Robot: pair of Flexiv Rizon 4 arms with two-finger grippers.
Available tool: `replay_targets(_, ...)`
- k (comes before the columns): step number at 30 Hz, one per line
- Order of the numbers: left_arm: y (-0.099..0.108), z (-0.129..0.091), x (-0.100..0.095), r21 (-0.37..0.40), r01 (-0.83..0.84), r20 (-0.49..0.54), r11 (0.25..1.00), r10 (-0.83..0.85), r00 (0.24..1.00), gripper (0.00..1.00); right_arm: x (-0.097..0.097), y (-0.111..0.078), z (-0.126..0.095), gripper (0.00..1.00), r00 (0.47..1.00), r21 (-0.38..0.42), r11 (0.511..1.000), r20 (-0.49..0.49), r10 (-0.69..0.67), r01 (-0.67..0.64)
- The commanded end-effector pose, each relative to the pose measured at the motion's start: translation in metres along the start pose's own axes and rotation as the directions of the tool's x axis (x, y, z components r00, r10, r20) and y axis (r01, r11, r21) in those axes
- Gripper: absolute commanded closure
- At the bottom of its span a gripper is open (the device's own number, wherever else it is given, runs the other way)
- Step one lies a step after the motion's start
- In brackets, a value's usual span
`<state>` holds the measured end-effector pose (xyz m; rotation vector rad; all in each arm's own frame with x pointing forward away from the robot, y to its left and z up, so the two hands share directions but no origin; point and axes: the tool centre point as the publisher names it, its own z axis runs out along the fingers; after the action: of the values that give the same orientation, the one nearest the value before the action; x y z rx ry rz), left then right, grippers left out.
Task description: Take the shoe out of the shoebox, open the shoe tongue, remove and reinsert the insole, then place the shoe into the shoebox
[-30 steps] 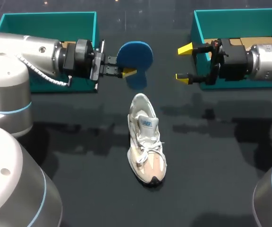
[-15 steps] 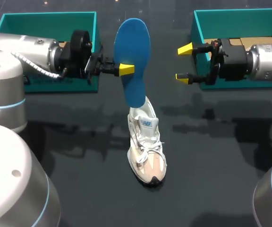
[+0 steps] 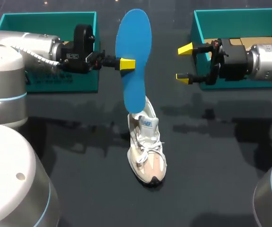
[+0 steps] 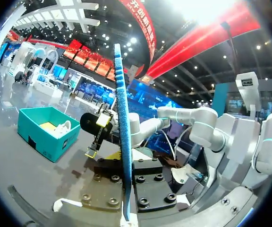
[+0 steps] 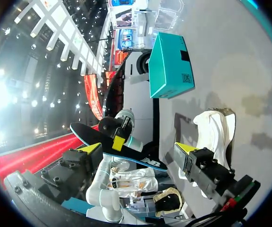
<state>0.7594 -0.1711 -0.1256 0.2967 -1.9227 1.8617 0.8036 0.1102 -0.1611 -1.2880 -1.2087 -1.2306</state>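
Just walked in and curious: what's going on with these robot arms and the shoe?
The left tool grips a blue insole, held upright with its lower end by the heel of the shoe, which stands on the table. The right tool is open and empty, near the right teal box.

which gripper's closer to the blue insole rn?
Left. Left gripper is shut on the insole, upright above the shoe; right gripper hangs open, apart beside it.

The gripper holds the insole edge-on.
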Motion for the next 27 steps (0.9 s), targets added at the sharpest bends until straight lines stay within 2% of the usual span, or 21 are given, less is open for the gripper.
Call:
replay_targets(1, 0.0003, -0.0004, 0.0036, -0.018, 0.095, 0.011, 0.995, -0.095, 0.995, 1.0, -0.0003, -0.0011, 0.0007, 0.0, 1.0, -0.002, 1.0, 0.001, 0.0, 0.0)
replay_targets(17, 0.0007, 0.0001, 0.0042, -0.015, 0.085, 0.012, 0.996, -0.085, 0.996, 1.0, -0.0003, -0.0011, 0.0007, 0.0, 1.0, -0.002, 1.0, 0.001, 0.0, 0.0)
replay_targets(27, 0.0004, -0.0063, 0.0017, -0.028, 0.411, 0.014, 0.911, -0.411, 0.912, 1.0, -0.0003, -0.0011, 0.0007, 0.0, 1.0, -0.002, 1.0, 0.001, 0.0, 0.0)
